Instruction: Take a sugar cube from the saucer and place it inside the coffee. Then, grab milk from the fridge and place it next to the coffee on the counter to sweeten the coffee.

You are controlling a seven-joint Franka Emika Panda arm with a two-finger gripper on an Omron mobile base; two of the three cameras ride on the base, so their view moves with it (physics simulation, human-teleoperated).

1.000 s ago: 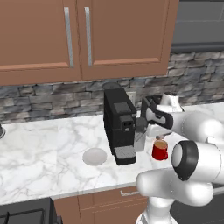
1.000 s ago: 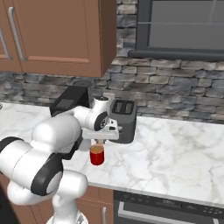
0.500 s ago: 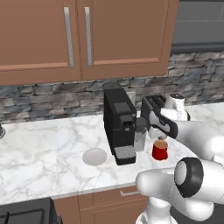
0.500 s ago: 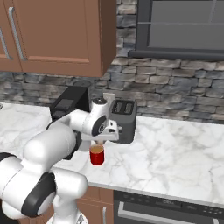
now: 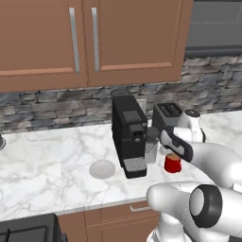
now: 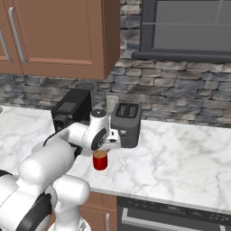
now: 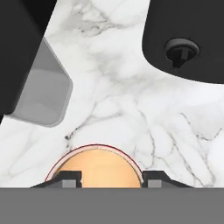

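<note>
The coffee [image 5: 173, 163] is a small red cup of brown liquid on the counter [image 5: 47, 160], just right of the black coffee machine. My gripper [image 5: 171, 152] hangs straight over it, pointing down. In the hand view the cup's rim and brown surface [image 7: 98, 168] lie right under my gripper [image 7: 111, 179], whose fingertips [image 7: 68, 179] stand apart with nothing between them. From the right base view the gripper [image 6: 103, 149] sits just above the cup [image 6: 100, 160]. The white saucer [image 5: 102, 169] lies bare, left of the machine. The sugar cube is hidden from view. The milk and fridge are out of view.
A black coffee machine [image 5: 128, 137] stands close to the left of the cup, its grey drip tray [image 7: 39, 87] near my hand. A dark toaster [image 6: 126, 124] sits behind the cup. Brown wall cabinets [image 5: 94, 38] hang overhead. Open marble [image 6: 180, 153] stretches to the right.
The fingers have parted from shut to open while the hand stayed over the red cup. The arm's elbow has shifted a little.
</note>
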